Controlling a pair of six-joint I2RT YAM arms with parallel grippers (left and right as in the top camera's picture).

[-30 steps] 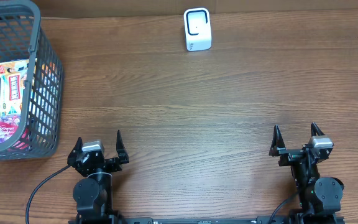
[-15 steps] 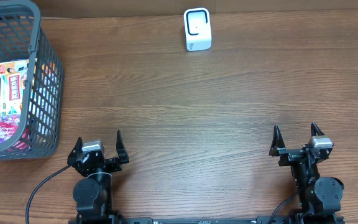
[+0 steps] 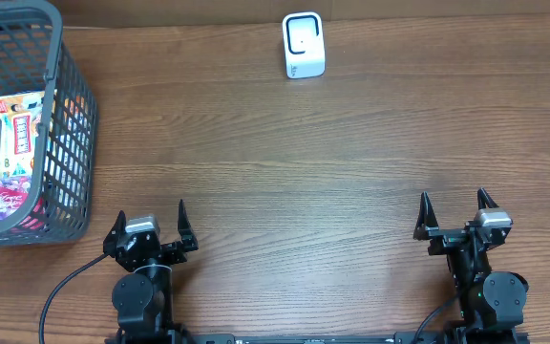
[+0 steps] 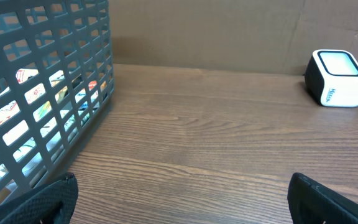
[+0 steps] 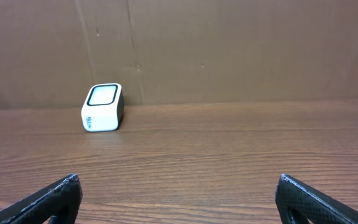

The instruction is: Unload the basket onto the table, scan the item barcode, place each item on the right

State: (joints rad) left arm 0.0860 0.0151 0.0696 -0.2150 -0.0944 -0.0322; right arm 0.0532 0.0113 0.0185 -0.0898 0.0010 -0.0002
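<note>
Currently left gripper [image 3: 151, 222] and right gripper [image 3: 454, 205] are spread wide, empty. Snack pack [image 3: 22, 134] sits in the grey basket [image 3: 70, 72], far left; scanner [image 3: 304, 45] back-centre. Suggest left arm drops in from above, pinches a pack edge, keeps barcode uncovered.

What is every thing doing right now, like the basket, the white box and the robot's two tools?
basket: upright, with snack packets inside.
snack packets: lying in the basket, untouched.
scanner: standing alone, nothing held up to it.
left tool: open, empty.
right tool: open, empty.
</note>
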